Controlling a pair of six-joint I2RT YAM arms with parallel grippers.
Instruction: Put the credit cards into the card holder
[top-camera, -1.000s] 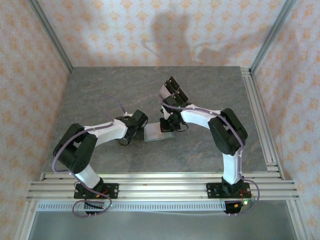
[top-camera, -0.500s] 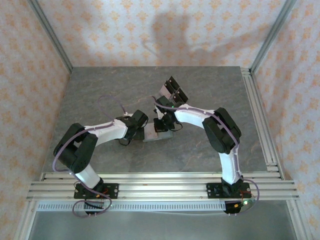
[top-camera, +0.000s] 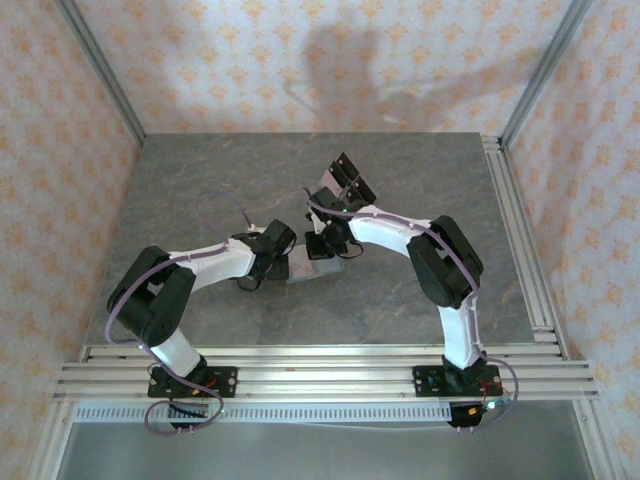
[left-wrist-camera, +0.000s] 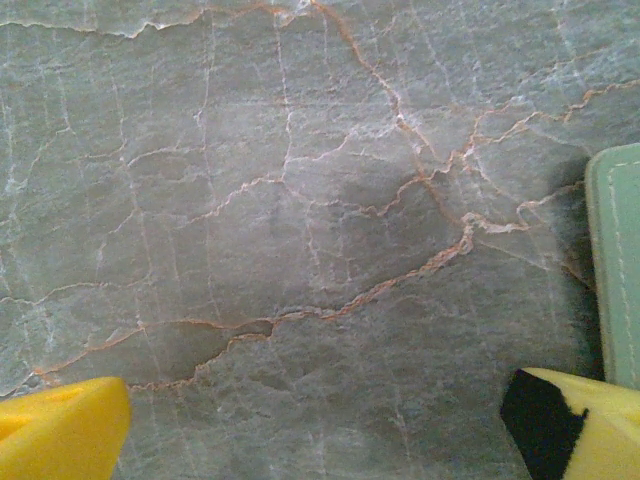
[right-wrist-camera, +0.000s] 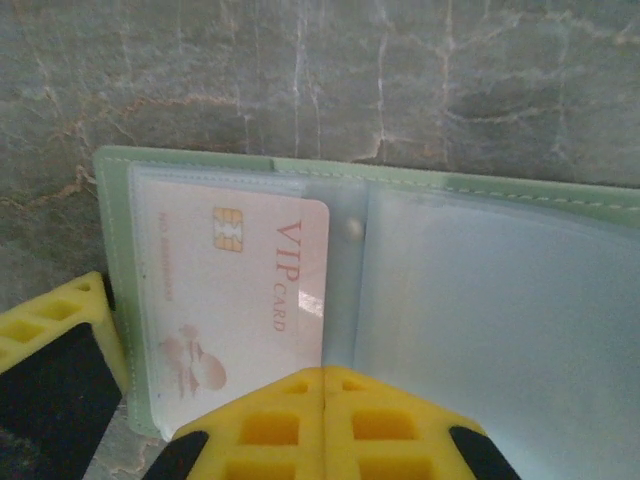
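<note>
currently one credit card (right-wrist-camera: 240, 300) in one card holder (right-wrist-camera: 500, 192); right end effector (right-wrist-camera: 323, 400) clenched, left end effector (left-wrist-camera: 315, 425) released.

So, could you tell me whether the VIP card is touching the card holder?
Touching. The right wrist view shows the VIP card tucked inside the left clear sleeve of the open card holder.

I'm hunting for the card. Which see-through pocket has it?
The left pocket in the right wrist view: the pink VIP card shows inside it. The other pocket looks empty.
</note>
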